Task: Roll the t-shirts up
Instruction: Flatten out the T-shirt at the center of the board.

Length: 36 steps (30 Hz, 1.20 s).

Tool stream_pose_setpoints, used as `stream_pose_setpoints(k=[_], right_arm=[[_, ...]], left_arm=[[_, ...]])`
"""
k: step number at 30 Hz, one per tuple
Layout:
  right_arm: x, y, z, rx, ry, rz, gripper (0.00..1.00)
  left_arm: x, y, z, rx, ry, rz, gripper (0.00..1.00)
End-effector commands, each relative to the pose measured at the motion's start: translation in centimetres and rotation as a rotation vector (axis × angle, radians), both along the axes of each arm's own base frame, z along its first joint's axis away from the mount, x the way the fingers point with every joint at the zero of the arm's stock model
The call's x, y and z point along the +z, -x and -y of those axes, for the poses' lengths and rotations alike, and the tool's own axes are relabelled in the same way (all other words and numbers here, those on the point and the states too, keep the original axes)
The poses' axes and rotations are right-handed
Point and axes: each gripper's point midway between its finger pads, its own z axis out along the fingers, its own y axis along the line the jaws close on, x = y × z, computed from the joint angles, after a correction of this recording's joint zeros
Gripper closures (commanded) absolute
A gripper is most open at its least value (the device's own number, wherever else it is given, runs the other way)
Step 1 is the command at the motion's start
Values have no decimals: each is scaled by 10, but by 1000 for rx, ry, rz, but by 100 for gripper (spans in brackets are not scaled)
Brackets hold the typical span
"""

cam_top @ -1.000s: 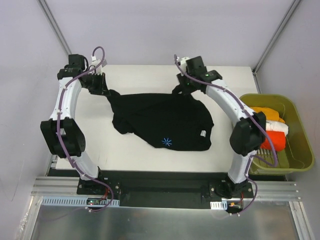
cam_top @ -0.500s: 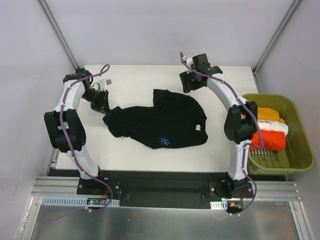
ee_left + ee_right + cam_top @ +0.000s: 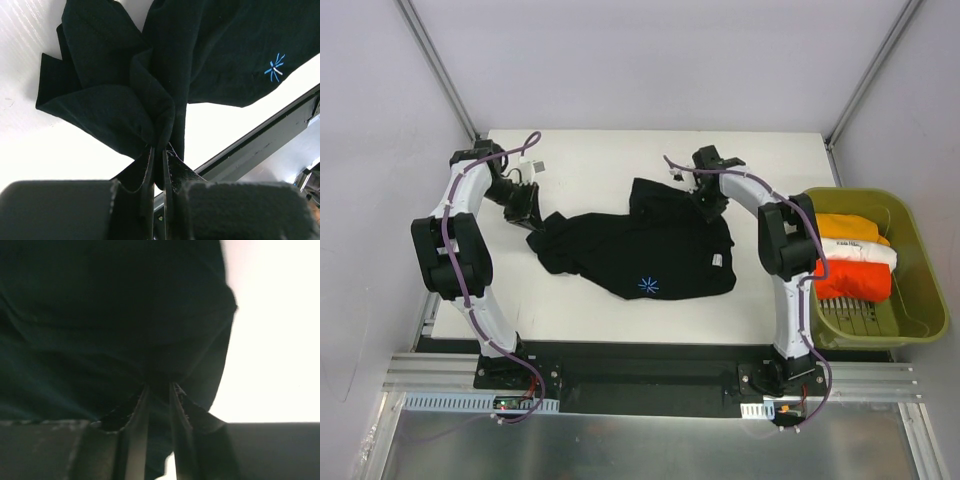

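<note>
From above, found the soft black cloth t-shirt [image 3: 655, 250] with its tiny blue chest mark [image 3: 651, 284] lying rumpled mid-way across the flat white table [image 3: 590, 155], caught at its left edge by the left gripper [image 3: 528, 212], with the right gripper [image 3: 707, 203] slightly open over its upper right part. Noted the folded orange, white and red-orange tees [image 3: 855, 255] stacked in the olive-green plastic tub [image 3: 920, 315] at the right. In the left wrist view, saw narrow jaws pinching a gathered fold of black cloth. In the right wrist view, saw the jaws slightly apart over dark cloth. Judged the step as spreading the shirt flat, with rolling not yet begun. Next called for laying the held left edge down smooth.
</note>
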Motion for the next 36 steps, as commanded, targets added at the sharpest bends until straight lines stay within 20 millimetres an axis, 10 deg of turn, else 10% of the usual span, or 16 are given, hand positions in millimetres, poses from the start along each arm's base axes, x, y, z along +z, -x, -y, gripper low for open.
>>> stream_pose_setpoints(k=[1,7,10,14,20,27,36], right_arm=[[26,55,21,52,66,-95,78],[48,146,43,38,61,-247,83],[78,149,43,-8,-3,-236,82],[117,108,29,-77,-139,-136,66],[114,19,-21,2,-186,4,12],[87,-50,-81,145,-155,146,29],[61,-71,-121,264,-237,199,40]], left_arm=[[7,12,7,-22,37,-8,100],[12,45,12,-95,71,-65,100],[19,72,20,-151,125,-116,100],[17,98,17,-220,129,-168,100],[20,77,19,-157,137,-138,44],[23,73,13,-104,114,-114,37],[29,83,11,-82,103,-123,37]])
